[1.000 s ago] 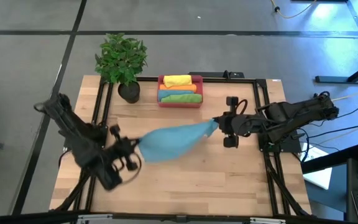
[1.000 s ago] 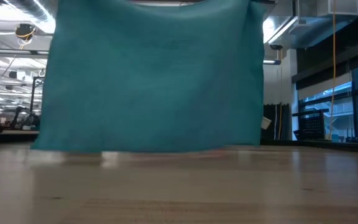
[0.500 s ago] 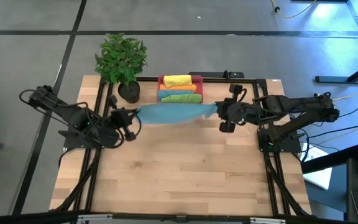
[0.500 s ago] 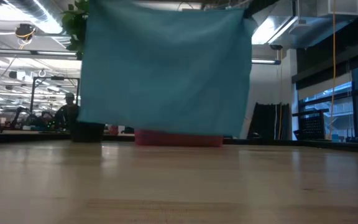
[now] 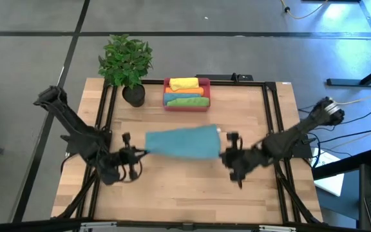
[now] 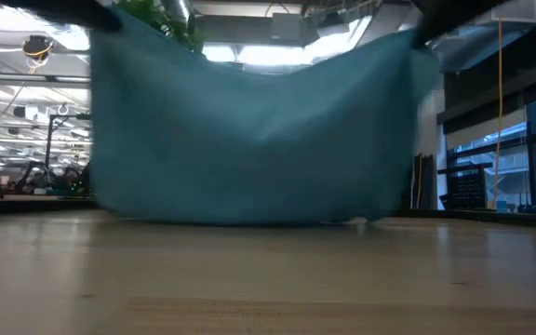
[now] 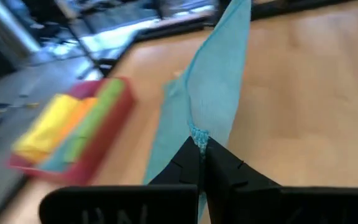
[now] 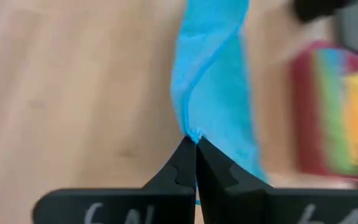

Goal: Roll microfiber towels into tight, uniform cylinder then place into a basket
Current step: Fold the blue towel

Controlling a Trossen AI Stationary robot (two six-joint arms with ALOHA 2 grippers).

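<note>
The left hand (image 5: 136,154) and the right hand (image 5: 227,156) are each clamped on a corner of the teal towel (image 5: 182,142), which hangs stretched between them over the middle of the worktop (image 5: 192,187). This looks like the spreading step: next, lower it flat (wrinkle-free) for rolling. Its long axis runs hand to hand, parallel to the basket's (image 5: 187,105) long side

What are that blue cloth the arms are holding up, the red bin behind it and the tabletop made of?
The blue cloth looks like soft, matte fabric: it sags and folds between the two grippers. The red bin seems to be smooth moulded plastic, with thin even walls. The tabletop looks like pale wood, with visible plank lines and grain.
</note>
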